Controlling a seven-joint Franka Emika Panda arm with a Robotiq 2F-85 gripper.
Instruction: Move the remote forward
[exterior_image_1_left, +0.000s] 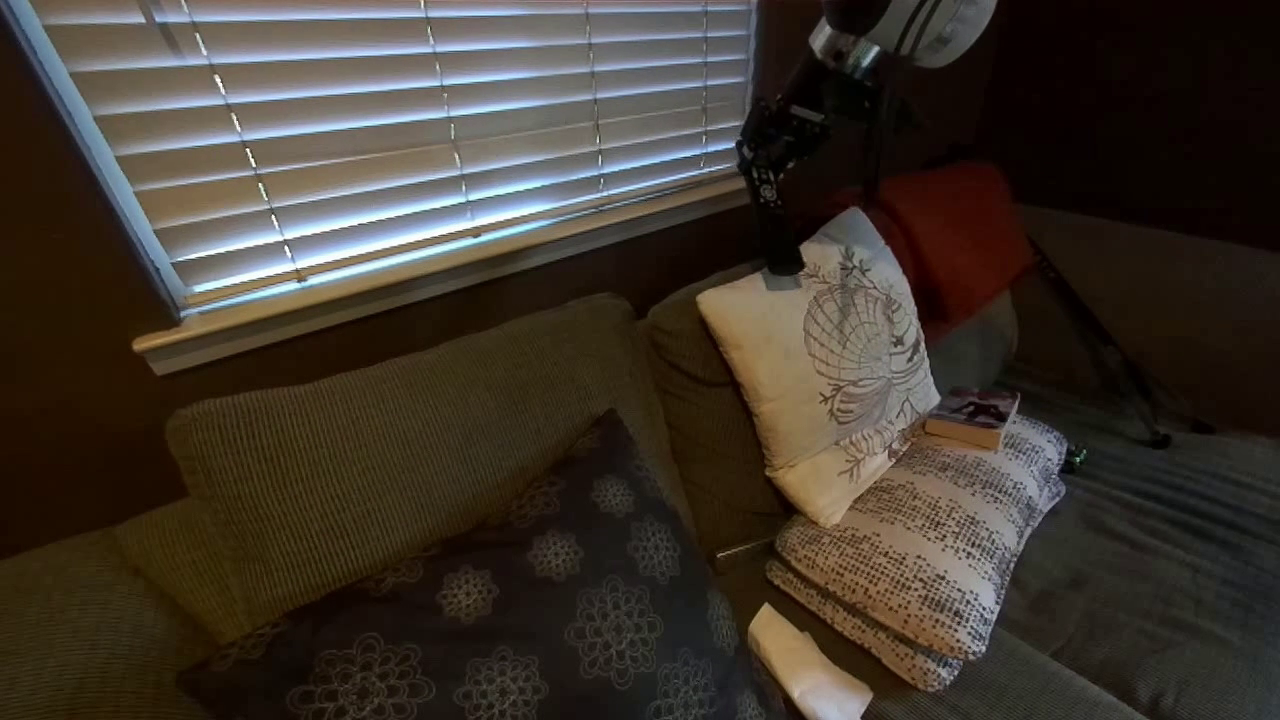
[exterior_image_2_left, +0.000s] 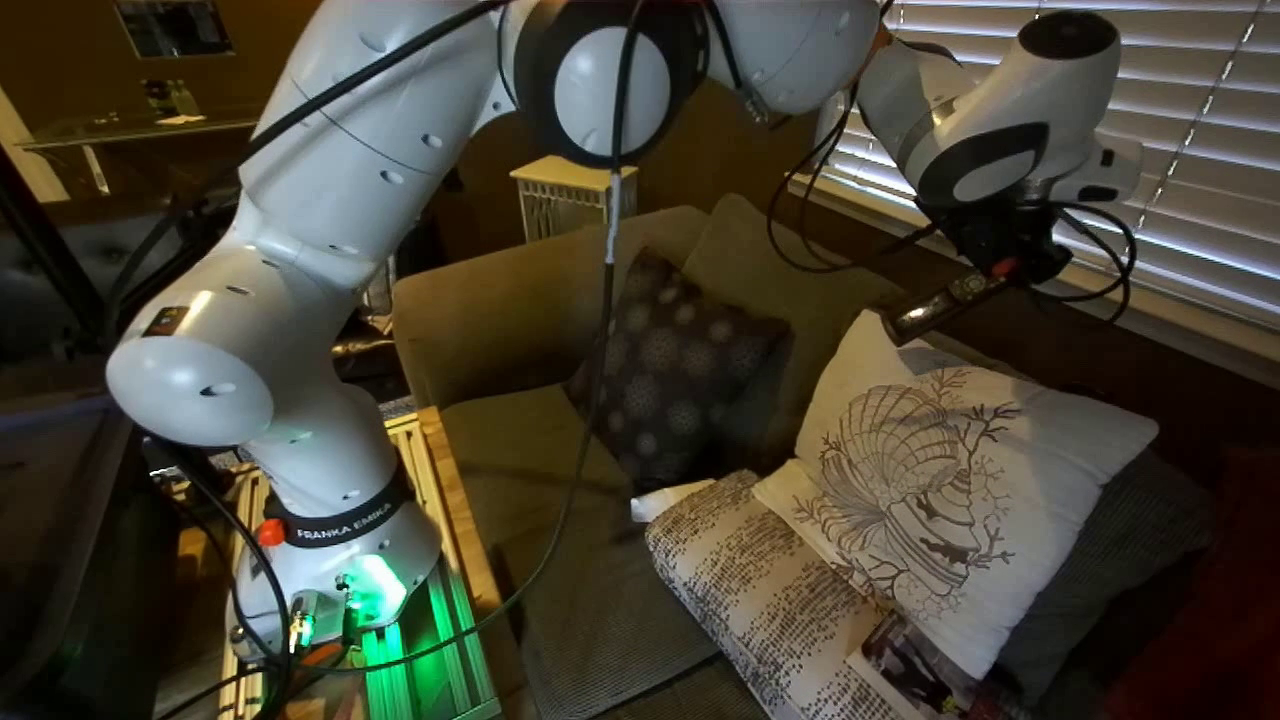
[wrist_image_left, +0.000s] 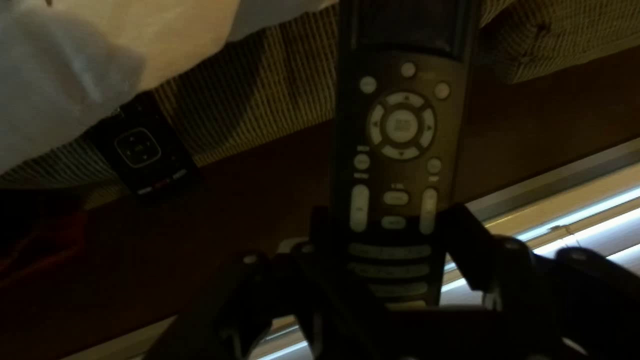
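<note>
The remote is slim and black with pale buttons. It fills the middle of the wrist view, and my gripper is shut on its sides near the number keys. In both exterior views the remote hangs tilted from my gripper, high over the couch back. Its far end is close to the top corner of the white shell cushion; I cannot tell if they touch. A second black remote lies on the couch back, partly behind the cushion in the wrist view.
A window sill with blinds runs behind the couch. A red cushion stands beside the shell cushion. A book rests on folded patterned cushions. A dark flowered cushion and white paper lie nearer the near end.
</note>
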